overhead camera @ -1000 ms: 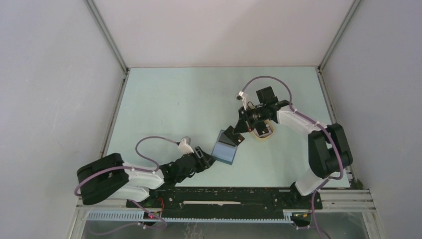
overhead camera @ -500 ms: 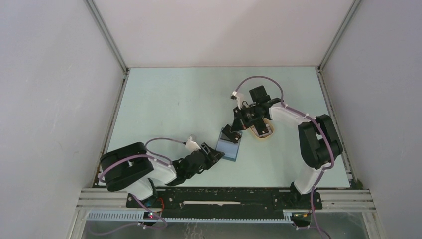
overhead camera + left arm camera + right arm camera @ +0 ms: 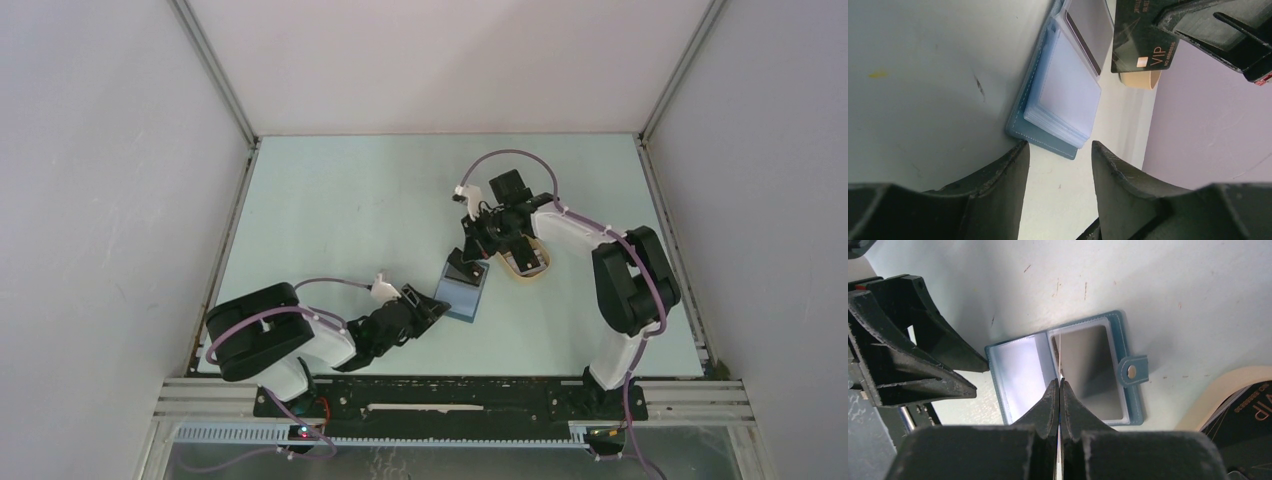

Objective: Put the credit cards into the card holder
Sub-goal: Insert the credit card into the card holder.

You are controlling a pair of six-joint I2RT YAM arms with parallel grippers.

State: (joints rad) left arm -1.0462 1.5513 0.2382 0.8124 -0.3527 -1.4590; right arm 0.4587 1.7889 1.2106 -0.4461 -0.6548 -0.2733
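right gripper (image 3: 1060,382): clamped on black VIP card (image 3: 1143,45), edge-down over open card holder (image 3: 1018,372); aiming for a pocket
left gripper (image 3: 1058,150): jaws apart at its near-left corner; likely bracing it

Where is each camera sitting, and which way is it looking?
Top: high behind the arms, looking down at the table; both arms show.
Left wrist: low on the left hand, facing the open card holder; its two fingers show.
Right wrist: looking down over the card holder; the right hand, shut on a black credit card, shows.
Shared: both wrist views see the card holder and the other hand.
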